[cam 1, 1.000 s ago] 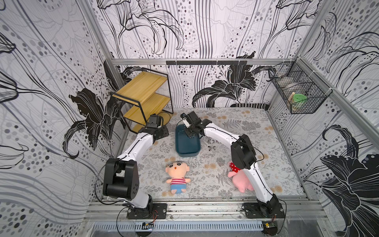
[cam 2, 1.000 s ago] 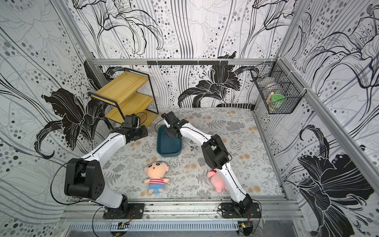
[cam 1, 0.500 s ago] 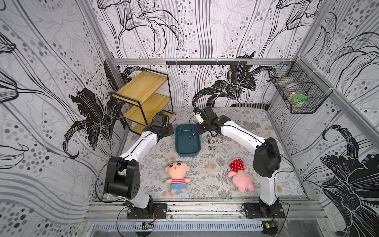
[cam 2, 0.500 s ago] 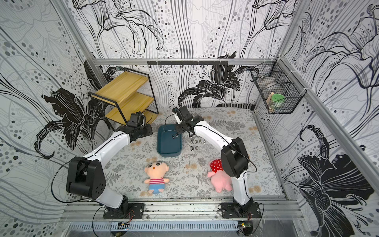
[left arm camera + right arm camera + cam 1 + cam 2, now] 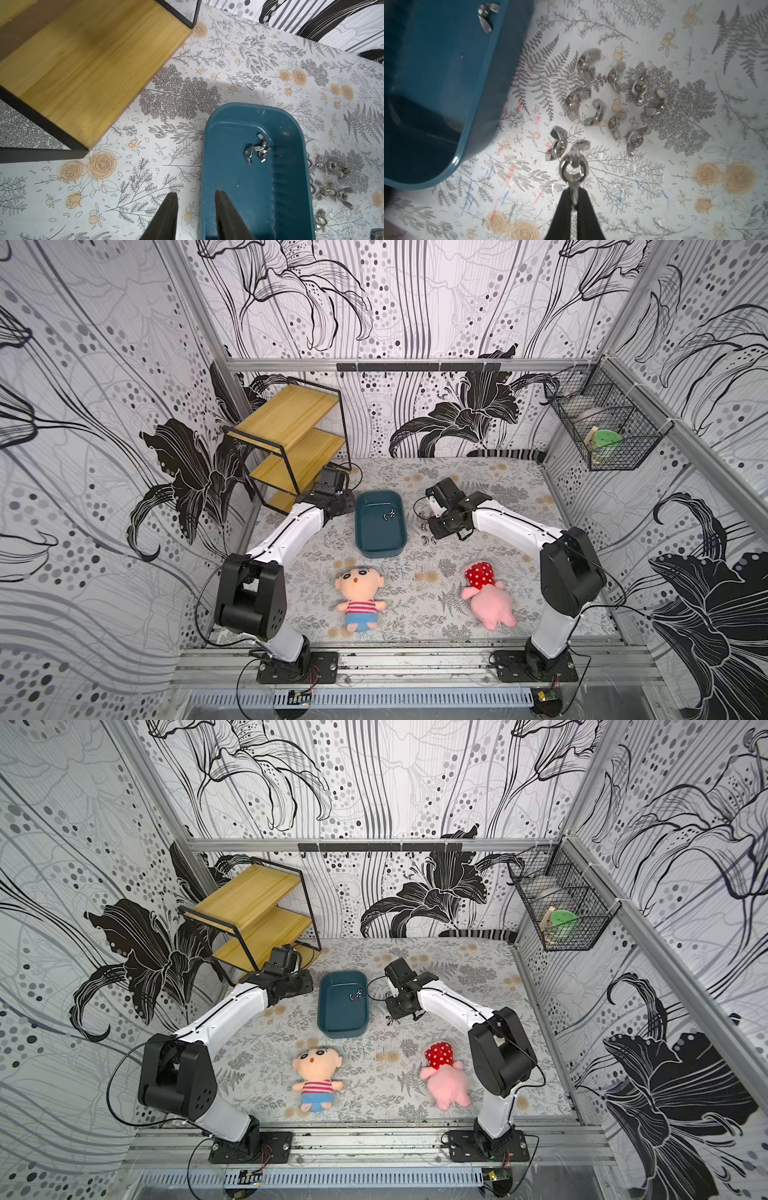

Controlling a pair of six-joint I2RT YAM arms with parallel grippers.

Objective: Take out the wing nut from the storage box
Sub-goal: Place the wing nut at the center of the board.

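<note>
Where the worktop runs nearest the rail: a striped-shirt doll and a pink plush lie apart on it.
Storage box: sits on the worktop behind the doll; a few boxed wing nuts bunch near its far right corner.
Loose pile: more wing nuts on the worktop, just right of the box.
Right gripper: jaws pinched tight on one wing of the held wing nut, over the worktop between the box's corner and the pile.
Left gripper: jaws partly apart, gripping nothing, one finger on each side of the box's left wall; contact cannot be told.
Wire basket: hangs on the right wall, with a green round thing inside.
Change: a second ago the right gripper was over the box; now it is outside it. The left gripper has come closer to the box.
</note>
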